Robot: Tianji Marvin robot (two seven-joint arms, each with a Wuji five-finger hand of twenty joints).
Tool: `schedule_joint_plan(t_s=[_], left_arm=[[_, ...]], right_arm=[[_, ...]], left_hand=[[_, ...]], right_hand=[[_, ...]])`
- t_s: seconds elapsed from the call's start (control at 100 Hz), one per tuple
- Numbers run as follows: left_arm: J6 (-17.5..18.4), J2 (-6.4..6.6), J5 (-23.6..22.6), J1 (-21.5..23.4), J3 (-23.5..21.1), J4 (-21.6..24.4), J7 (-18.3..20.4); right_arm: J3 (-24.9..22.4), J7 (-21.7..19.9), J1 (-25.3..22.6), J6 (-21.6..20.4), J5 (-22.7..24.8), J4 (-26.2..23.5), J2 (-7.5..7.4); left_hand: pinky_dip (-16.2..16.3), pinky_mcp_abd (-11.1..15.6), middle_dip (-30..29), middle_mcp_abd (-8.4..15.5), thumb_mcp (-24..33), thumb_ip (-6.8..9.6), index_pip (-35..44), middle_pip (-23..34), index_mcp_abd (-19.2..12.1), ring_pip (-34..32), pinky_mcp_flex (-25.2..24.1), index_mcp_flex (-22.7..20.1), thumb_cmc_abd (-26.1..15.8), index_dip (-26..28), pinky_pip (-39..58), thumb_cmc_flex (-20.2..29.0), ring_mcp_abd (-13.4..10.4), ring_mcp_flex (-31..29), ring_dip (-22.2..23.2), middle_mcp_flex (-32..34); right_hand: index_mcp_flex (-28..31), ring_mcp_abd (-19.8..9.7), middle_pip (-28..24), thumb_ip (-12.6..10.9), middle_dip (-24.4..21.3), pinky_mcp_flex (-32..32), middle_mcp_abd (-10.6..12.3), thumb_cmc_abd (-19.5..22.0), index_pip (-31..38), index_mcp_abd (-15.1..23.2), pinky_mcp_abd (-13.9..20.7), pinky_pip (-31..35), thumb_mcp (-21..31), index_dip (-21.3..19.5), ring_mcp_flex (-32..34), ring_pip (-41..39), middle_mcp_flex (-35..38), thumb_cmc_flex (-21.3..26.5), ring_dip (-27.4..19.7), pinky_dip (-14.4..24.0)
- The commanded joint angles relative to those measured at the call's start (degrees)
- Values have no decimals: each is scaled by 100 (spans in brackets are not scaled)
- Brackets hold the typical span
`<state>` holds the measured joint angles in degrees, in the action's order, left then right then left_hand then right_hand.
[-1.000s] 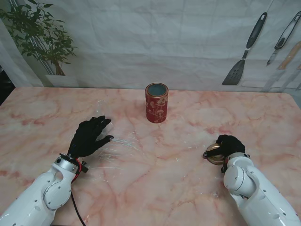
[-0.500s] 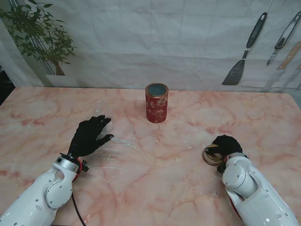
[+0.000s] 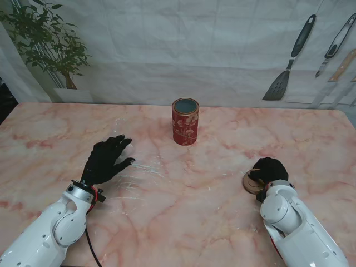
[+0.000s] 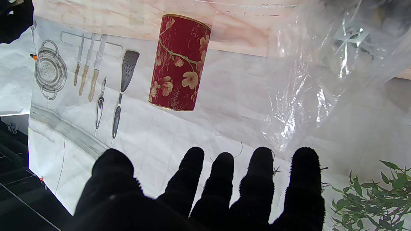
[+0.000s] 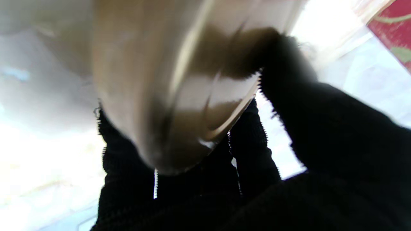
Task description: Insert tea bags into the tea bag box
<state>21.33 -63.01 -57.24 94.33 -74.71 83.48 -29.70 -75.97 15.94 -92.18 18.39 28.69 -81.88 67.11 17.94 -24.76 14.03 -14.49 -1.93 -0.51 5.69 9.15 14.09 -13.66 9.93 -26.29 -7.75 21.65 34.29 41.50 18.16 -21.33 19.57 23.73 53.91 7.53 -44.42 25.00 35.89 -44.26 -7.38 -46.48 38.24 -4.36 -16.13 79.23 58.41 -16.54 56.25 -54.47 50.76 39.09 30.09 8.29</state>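
- Marble-patterned table (image 3: pixel 183 211) fills the stand's view, and the red floral tea bag box (image 3: pixel 185 121) stands upright and uncapped at its middle, farther from the robot than either hand. The left hand (image 3: pixel 105 161) lies palm down on the left with its fingers spread, holding nothing, just beside a crumpled clear plastic bag (image 3: pixel 139 172). The right hand (image 3: pixel 267 172) is curled over a round gold lid (image 3: pixel 251 182) low at the table on the right, well apart from the box. No tea bag can be picked out at this size, and whether any is already inside the box cannot be told.
- Risk from this view: the film is slippery and nearly invisible, so a grab by the left hand could pinch plastic alone, or drag the whole bag toward the box and tip it.
- Left wrist view: the fingers (image 4: pixel 224 179) are stretched out and apart with nothing between them; the box (image 4: pixel 179 62) stands ahead, the plastic bag (image 4: pixel 321 73) to one side. A small white tag shows through the film, perhaps a tea bag, though that is a guess.
- Right wrist view: blurred, yet black fingers (image 5: pixel 298 106) wrap the lid (image 5: pixel 179 86), so the hand is clamped on it. If it lets go carelessly, the lid may roll or clatter across the smooth table.
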Motion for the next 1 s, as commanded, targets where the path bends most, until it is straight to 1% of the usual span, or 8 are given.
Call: schedule_joint_plan(t_s=[0.0, 0.43, 0.49, 0.61, 0.63, 0.65, 0.68, 0.99], left_arm=[[15, -4, 9, -27, -3, 51, 82], [70, 4, 15, -30, -20, 64, 157], [79, 5, 16, -34, -18, 63, 164], [84, 9, 6, -37, -15, 68, 176], [86, 9, 5, -38, -15, 68, 178], [88, 10, 5, -37, -15, 68, 183], [92, 12, 6, -36, -17, 72, 196], [83, 24, -7, -27, -1, 81, 261]], right_arm=[[-20, -26, 38, -50, -50, 51, 80], [-59, 135, 234, -60, -109, -140, 132], [-46, 85, 243, -55, -49, -162, 111], [-8, 70, 291, -65, -27, -145, 108], [1, 77, 304, -65, -29, -140, 110], [7, 67, 314, -56, -28, -145, 108], [13, 40, 327, -41, -26, -156, 104], [145, 65, 562, 67, 9, -107, 120]], left_hand=[[72, 105, -24, -97, -61, -193, 1, 24, 69, -55, 10, -31, -28, 35, 164, 140, -23, -60, 27, 68], [95, 117, -27, -150, -59, -192, -7, 22, 113, -68, 62, -50, -24, 35, 218, 131, -27, -77, 25, 69], [97, 116, -27, -145, -59, -192, -8, 24, 114, -71, 66, -52, -23, 34, 223, 130, -19, -81, 26, 76], [103, 125, -28, -154, -57, -192, -8, 23, 104, -74, 75, -54, -25, 35, 236, 129, -28, -86, 27, 76], [104, 120, -28, -152, -59, -192, -7, 23, 108, -75, 79, -58, -25, 36, 238, 127, -24, -89, 27, 77], [105, 119, -27, -142, -59, -192, -7, 25, 115, -78, 82, -60, -24, 36, 241, 128, -21, -95, 28, 80], [106, 122, -28, -155, -60, -193, -8, 22, 109, -77, 84, -57, -23, 36, 244, 126, -14, -90, 28, 73], [134, 110, -29, -153, -59, -192, -5, 21, 102, -87, 137, -69, -26, 41, 308, 124, -18, -107, 31, 80]], right_hand=[[776, -69, -182, -630, 12, -173, 460, 207, 660, 544, -169, 206, 1436, -273, 201, -126, 355, 2424, 77, -60], [876, 50, -76, -719, 76, -338, 419, 401, 557, 488, 21, 299, 1291, -276, 197, -239, 409, 2320, 86, 217], [845, 58, -31, -747, 94, -350, 426, 465, 505, 486, 114, 233, 1226, -303, 168, -195, 381, 2311, 138, 544], [768, 94, -2, -722, 87, -396, 367, 516, 460, 457, 224, 316, 1196, -306, 108, -193, 300, 2298, 156, 721], [742, 115, 5, -717, 85, -398, 340, 531, 439, 436, 273, 359, 1175, -306, 84, -194, 270, 2302, 153, 827], [717, 125, 18, -728, 82, -442, 316, 560, 391, 418, 365, 258, 1136, -329, 62, -196, 238, 2303, 125, 1280], [673, 114, 28, -728, 81, -513, 308, 599, 362, 409, 530, 293, 1109, -338, 34, -165, 189, 2271, 92, 1533], [653, 247, -4, -791, 78, -823, 242, 326, 346, 375, 801, 581, 1283, -316, 120, -265, 198, 2094, -46, 1944]])
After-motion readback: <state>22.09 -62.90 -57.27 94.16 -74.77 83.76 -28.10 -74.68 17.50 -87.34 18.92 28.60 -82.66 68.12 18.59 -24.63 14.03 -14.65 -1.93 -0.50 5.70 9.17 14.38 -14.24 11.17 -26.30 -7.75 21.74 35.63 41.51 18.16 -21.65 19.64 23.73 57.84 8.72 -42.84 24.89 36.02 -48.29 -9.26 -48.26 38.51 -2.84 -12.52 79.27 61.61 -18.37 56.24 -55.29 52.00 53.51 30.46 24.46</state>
